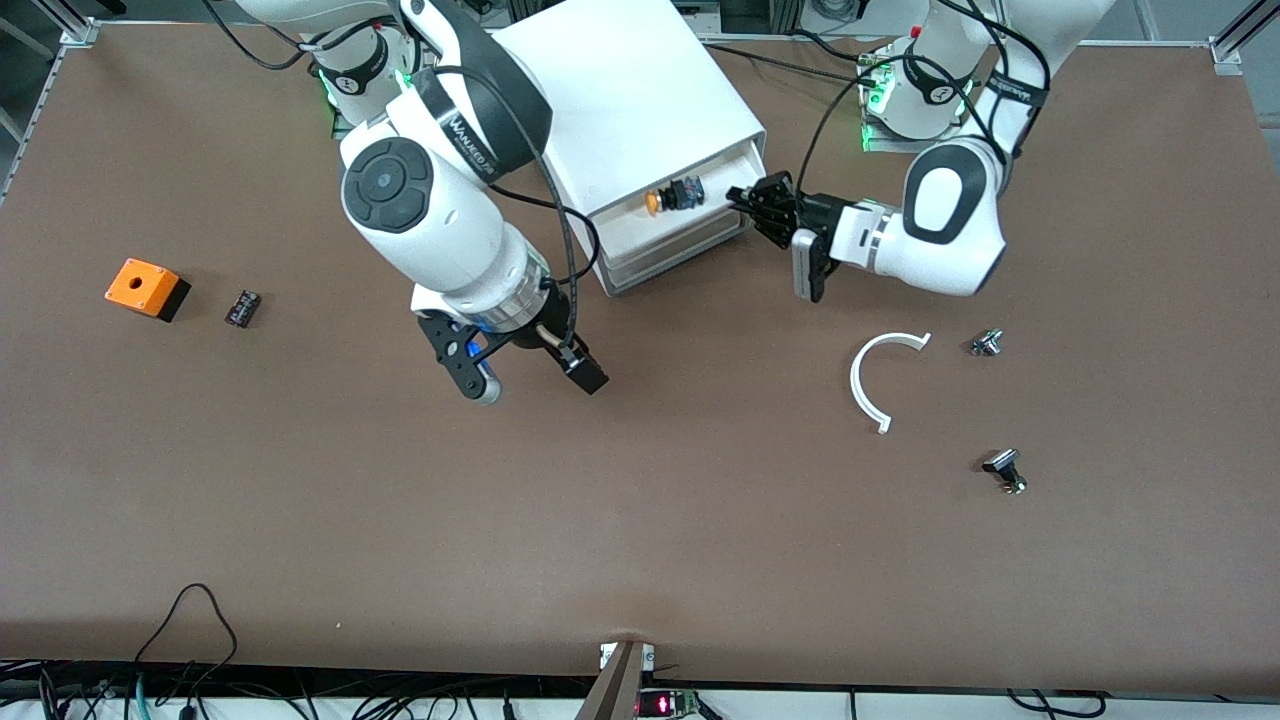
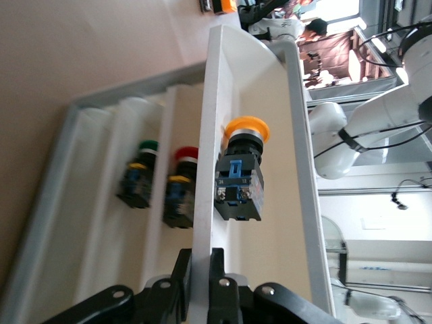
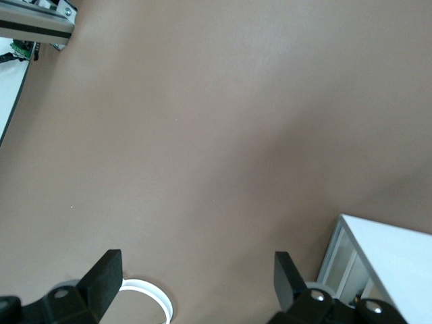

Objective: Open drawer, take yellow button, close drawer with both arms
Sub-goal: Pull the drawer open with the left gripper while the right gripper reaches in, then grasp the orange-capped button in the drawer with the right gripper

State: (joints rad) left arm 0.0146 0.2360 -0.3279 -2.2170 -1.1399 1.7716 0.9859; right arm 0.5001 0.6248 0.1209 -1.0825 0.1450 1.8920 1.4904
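Item, drawer [image 1: 655, 222]: my left gripper [image 1: 752, 203] has its fingers [image 2: 181, 280] pinched tight on the thin front wall at the drawer's end, one pad either side of the panel. I judge the tray light, stiff plastic, a little slick, so a grip low on the wall and a straight pull or push along the slide should serve; twisting might jam it. It stands pulled out from the cabinet [image 1: 630, 95], wide, shallow, cream-white. Item, button [image 2: 241, 172]: lies on its side on the drawer floor, just past my left fingertips and apart from them, orange-yellow domed cap, black collar, blue-and-black block beneath. I judge it light, hard and prone to roll on the cap; best taken across the squarer black body. Two more buttons, green-capped [image 2: 138, 177] and red-capped [image 2: 181, 189], show in lower trays. Item, right gripper [image 1: 525, 362]: fingers [image 3: 104, 277] spread wide, holding nothing, waiting over bare table [image 1: 640, 520] near the cabinet front.
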